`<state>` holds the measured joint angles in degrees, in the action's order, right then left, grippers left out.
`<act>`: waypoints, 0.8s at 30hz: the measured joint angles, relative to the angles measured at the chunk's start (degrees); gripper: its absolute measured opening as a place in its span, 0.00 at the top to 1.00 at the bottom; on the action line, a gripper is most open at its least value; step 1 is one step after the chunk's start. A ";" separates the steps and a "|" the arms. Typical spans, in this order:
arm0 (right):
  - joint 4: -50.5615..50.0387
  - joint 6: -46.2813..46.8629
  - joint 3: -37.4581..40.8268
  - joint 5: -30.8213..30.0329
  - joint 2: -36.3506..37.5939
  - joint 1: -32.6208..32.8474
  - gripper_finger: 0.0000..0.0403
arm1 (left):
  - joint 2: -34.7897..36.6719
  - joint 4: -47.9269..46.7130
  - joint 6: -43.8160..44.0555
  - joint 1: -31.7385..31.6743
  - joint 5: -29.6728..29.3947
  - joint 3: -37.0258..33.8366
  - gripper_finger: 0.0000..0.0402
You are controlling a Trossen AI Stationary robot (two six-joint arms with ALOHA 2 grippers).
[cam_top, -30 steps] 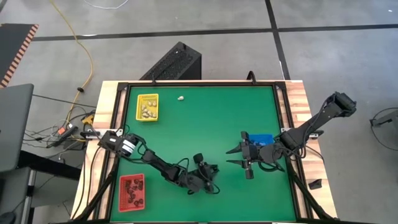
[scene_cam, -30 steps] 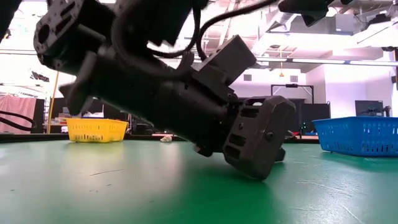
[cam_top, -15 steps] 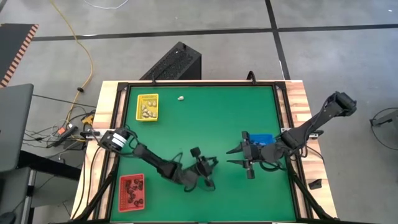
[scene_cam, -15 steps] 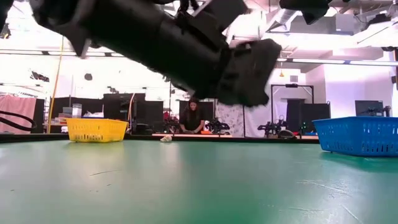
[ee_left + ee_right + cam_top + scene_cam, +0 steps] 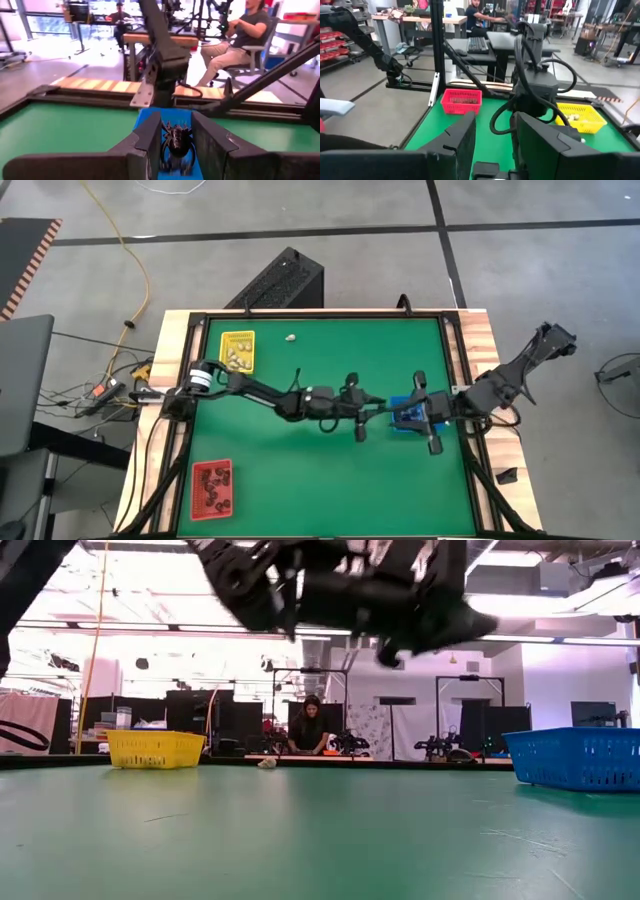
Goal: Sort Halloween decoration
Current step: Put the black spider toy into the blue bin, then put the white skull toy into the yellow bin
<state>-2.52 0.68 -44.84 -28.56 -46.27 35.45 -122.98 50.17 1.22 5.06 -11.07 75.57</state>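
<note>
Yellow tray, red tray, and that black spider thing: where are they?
yellow tray [image 5: 237, 351], high view, its middle.
red tray [image 5: 212, 488], high view, its middle.
black spider [image 5: 176, 140], left wrist view, its body, between the left gripper's fingers.

Bright overhead room light; nearby arm blurred in the low view.

trays 3 | grippers 2 | loose cream trinket 1
</note>
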 joint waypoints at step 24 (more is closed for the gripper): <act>7.95 -3.78 -1.03 0.00 2.85 -3.73 0.57 | -22.04 -23.94 -3.10 -2.03 4.49 37.93 0.59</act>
<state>5.43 -3.09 -45.87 -28.56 -43.42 31.73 -145.01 26.23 -1.88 3.03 -6.57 113.49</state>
